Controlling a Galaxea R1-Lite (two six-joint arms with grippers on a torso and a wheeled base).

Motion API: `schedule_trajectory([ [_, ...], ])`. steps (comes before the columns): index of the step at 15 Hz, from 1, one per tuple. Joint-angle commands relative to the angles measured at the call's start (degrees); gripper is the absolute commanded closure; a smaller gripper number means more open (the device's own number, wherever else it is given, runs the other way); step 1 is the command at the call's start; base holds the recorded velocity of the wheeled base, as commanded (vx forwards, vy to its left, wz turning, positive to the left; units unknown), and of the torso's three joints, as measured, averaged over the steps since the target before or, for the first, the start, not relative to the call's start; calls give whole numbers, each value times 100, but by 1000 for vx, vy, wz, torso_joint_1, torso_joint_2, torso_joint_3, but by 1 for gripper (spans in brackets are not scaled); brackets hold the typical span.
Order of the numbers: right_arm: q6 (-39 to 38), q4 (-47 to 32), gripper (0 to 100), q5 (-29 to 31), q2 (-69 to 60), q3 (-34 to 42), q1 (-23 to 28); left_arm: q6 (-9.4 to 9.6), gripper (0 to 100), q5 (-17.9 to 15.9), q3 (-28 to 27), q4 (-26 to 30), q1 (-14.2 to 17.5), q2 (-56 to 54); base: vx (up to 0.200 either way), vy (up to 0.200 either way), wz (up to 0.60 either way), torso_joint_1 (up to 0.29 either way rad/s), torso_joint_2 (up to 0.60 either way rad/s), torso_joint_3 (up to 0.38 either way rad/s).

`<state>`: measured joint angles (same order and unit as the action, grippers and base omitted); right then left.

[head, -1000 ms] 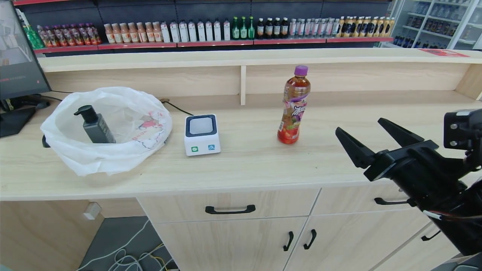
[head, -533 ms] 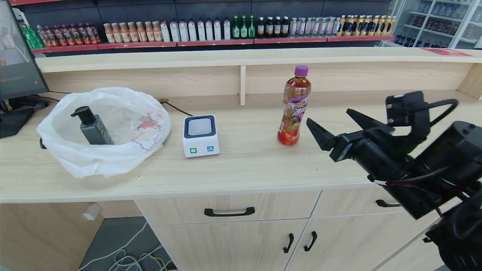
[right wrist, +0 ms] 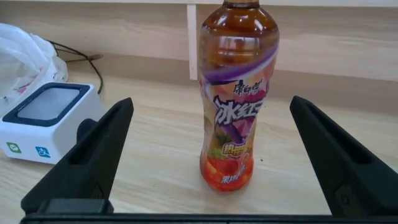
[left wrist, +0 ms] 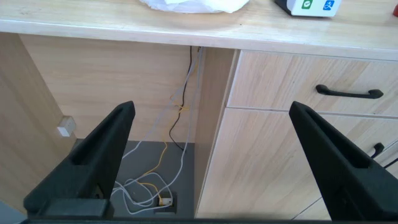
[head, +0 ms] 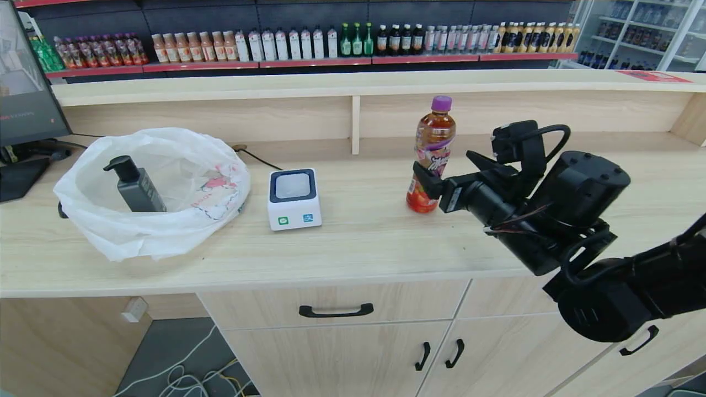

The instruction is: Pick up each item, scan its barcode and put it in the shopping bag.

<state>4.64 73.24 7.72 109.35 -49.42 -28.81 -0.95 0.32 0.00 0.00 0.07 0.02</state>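
Note:
An orange tea bottle (head: 431, 154) with a purple cap stands upright on the wooden counter (head: 353, 242), right of centre. My right gripper (head: 449, 172) is open at the bottle's lower half, its fingers still just short of it. In the right wrist view the bottle (right wrist: 235, 93) stands centred between the spread fingers of the right gripper (right wrist: 208, 155). A white scanner box (head: 294, 198) sits left of the bottle. The white shopping bag (head: 182, 190) at the far left holds a dark pump bottle (head: 136, 184). My left gripper (left wrist: 211, 158) is open above counter level, facing the cabinet.
A raised back shelf (head: 364, 82) with a divider runs behind the counter. A monitor (head: 25, 105) stands at the far left. A cable (head: 259, 156) runs behind the scanner. Drawers and cabinet doors (head: 353, 331) lie below the counter edge.
My right arm has swung leftward from the counter's right end until its open fingers nearly reach the tea bottle. The bottle, scanner and bag have not moved.

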Motion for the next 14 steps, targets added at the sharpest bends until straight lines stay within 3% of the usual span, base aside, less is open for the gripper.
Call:
schedule_trajectory([
  [1,1,-64,0,19,377,-243,15,-2,0,3,0,0,1,-2,0,0,0,0,0,0],
  [6,1,-73,0,11,684,-490,200,-2,0,3,0,0,1,-2,0,0,0,0,0,0],
  [14,-245,-548,0,-7,1203,-1597,420,-2,0,3,0,0,1,-2,0,0,0,0,0,0],
])
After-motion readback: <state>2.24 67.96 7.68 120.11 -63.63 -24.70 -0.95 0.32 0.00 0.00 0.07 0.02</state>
